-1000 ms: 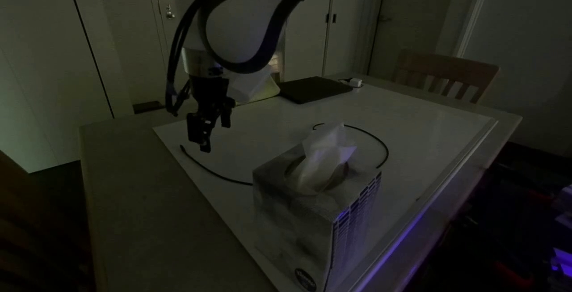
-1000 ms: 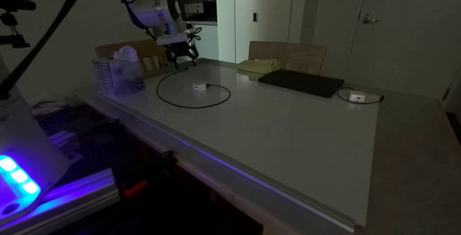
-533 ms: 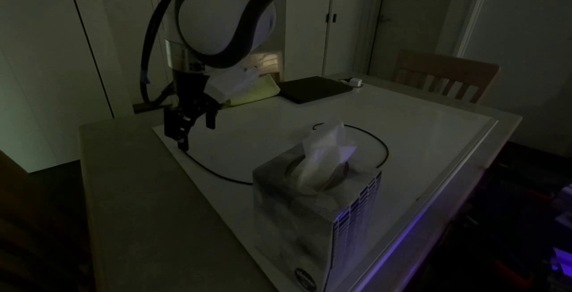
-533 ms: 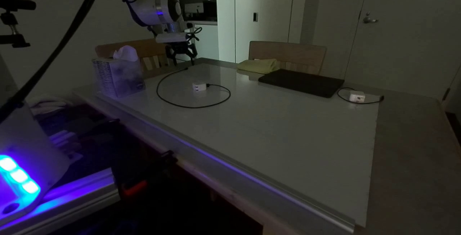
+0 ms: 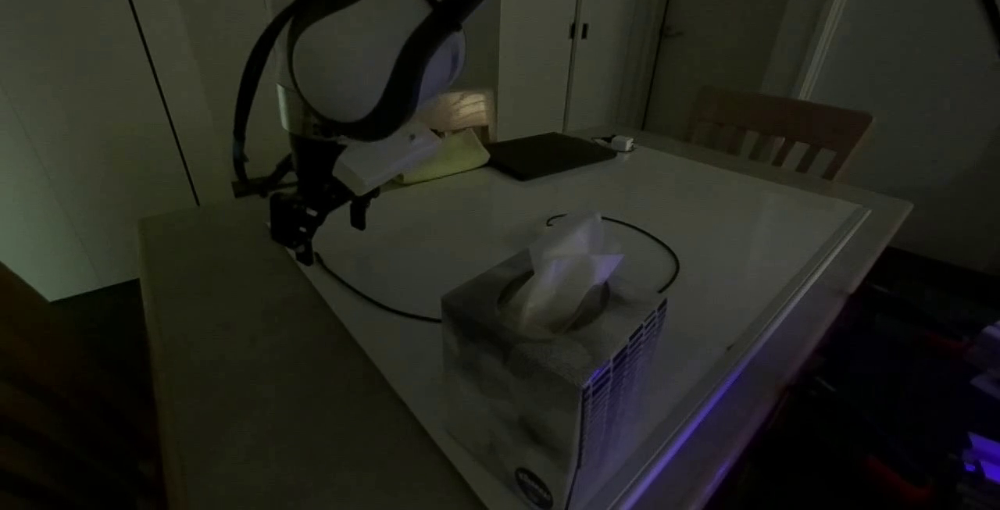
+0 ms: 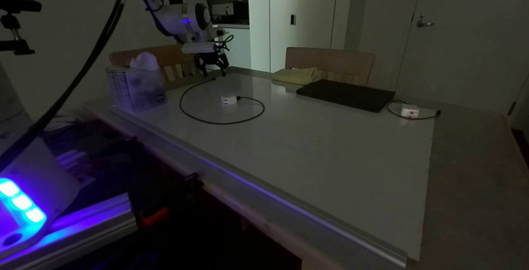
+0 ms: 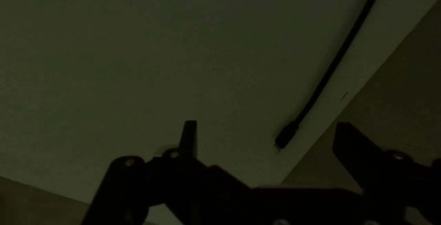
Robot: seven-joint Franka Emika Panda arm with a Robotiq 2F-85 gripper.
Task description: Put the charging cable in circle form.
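Observation:
The black charging cable (image 6: 223,123) lies on the white board in an open loop, with a white plug block (image 6: 228,99) at its inner end. In an exterior view the tissue box hides part of the cable (image 5: 375,303) and its white plug. My gripper (image 5: 332,241) is open and empty above the cable's free end, at the board's far corner; the gripper also shows in an exterior view (image 6: 214,74). In the wrist view the cable (image 7: 330,70) runs down to a black connector (image 7: 286,135) between the spread fingers of the gripper (image 7: 267,123), not touching either.
A tissue box (image 6: 144,88) stands on the board beside the cable loop. A flat black pad (image 6: 346,94), a yellow cloth (image 6: 295,75) and another white plug (image 6: 409,111) with a short black cord lie along the board's other side. Chairs (image 6: 330,63) stand behind the table.
My gripper has moved left in an exterior view, from beside the cable's free end to over it. It stays open. The cable and the other objects have not moved.

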